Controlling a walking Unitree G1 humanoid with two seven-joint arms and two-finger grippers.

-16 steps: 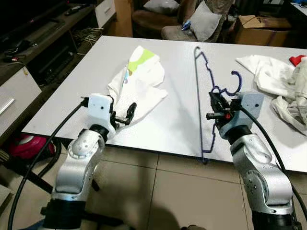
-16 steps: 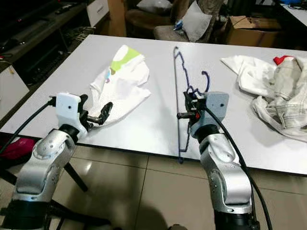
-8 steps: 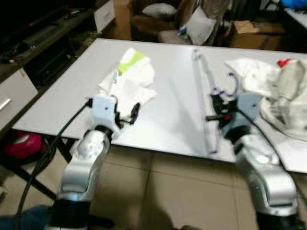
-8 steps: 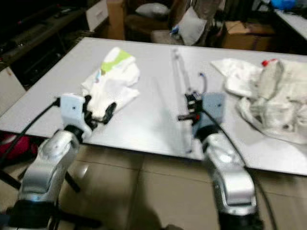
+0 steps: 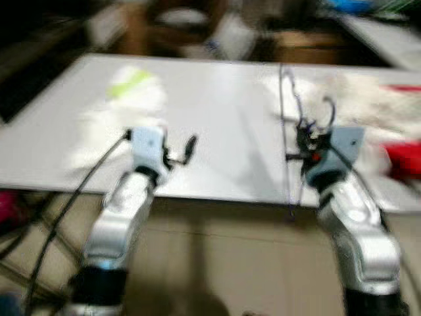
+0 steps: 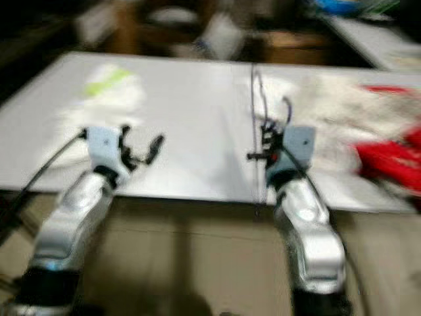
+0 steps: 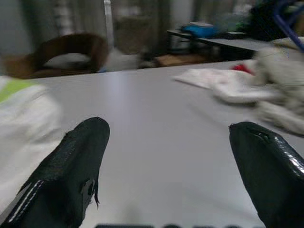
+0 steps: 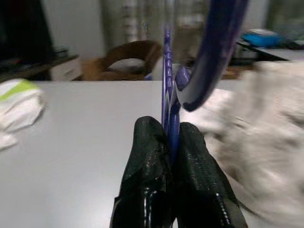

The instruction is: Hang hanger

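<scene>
A blue wire hanger stands on edge over the white table, its hook pointing up. My right gripper is shut on the hanger near the hook; in the right wrist view the two black fingers pinch the blue wire. My left gripper hovers open at the table's near edge with nothing between its fingers. The head views are blurred.
A white garment with a green patch lies on the table's left half. A heap of pale clothes and a red cloth lie at the right. Dark furniture and a chair stand beyond the table. Tiled floor lies below.
The whole view has swung to the right and blurred, so the camera moved. A red cloth has come into view at the right. Both grippers have moved, the right one holding the hanger.
</scene>
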